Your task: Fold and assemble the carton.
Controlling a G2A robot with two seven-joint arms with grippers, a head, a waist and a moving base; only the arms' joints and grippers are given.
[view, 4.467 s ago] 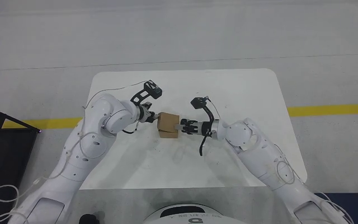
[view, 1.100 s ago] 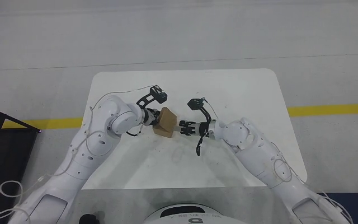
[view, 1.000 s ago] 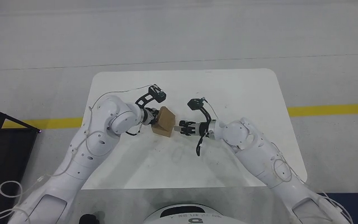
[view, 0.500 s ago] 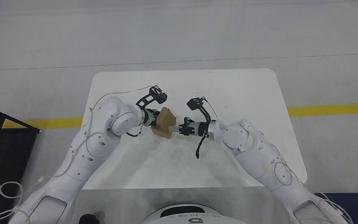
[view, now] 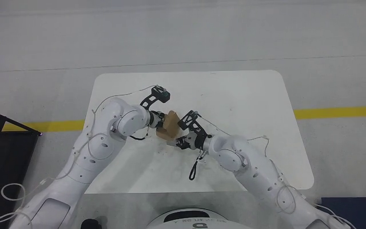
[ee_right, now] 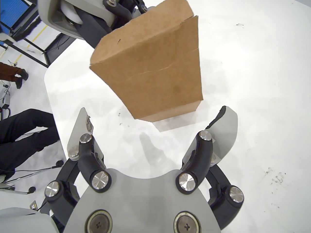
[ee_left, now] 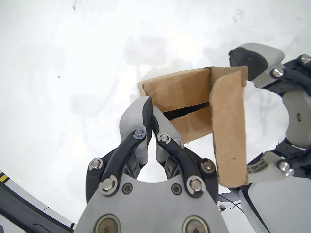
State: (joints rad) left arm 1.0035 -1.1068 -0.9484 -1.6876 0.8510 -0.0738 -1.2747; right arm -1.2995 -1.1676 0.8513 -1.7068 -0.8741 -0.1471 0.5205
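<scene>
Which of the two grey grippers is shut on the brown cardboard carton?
The left gripper: its fingers pinch one edge of the brown cardboard carton. The right gripper is open, fingers spread wide, not closed on it.

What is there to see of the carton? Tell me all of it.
The carton is a small brown cardboard box, plain and partly assembled. It is tilted, low over the white table; whether it touches the table cannot be told. One round-cornered flap stands open, and inside a dark slit shows where panels meet. The left gripper is shut on one wall's edge. The right gripper is open, close beside it; contact is unclear.
</scene>
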